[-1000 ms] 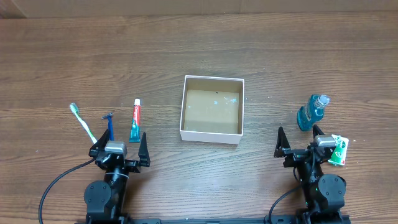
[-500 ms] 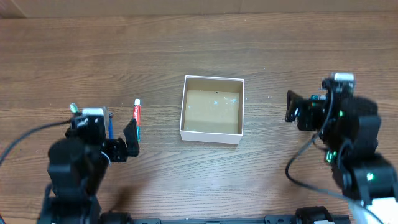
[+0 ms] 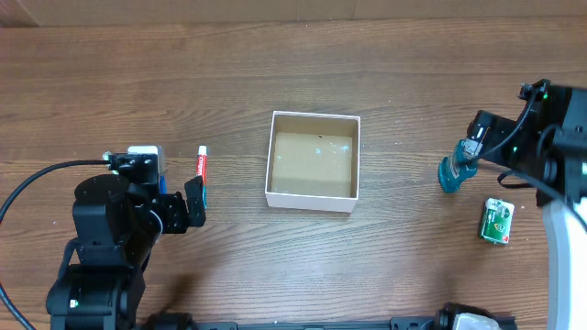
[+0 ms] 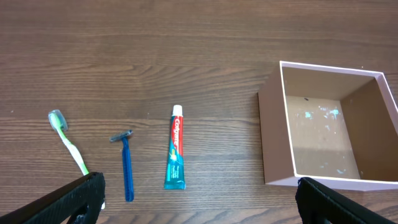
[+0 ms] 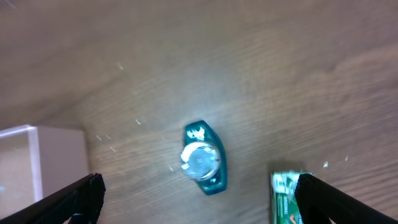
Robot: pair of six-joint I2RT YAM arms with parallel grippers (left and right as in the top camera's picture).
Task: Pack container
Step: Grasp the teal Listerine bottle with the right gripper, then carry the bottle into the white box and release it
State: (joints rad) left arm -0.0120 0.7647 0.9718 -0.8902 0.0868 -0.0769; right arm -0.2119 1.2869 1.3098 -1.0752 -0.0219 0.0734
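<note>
Container (image 3: 312, 161), mid-frame, empty; left hand (image 4: 199, 196), right hand (image 5: 199, 199), both open, newly moved over toothpaste (image 4: 176, 148), mouthwash (image 5: 202, 160); picking likely next.

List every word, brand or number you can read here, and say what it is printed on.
"Colgate": white letters along the red-and-teal toothpaste tube, only just legible in the left wrist view.
Unreadable: the print on the small green packet is too blurred.
None: the teal mouthwash bottle shows no readable label.
None: the white cardboard box carries no text.
</note>
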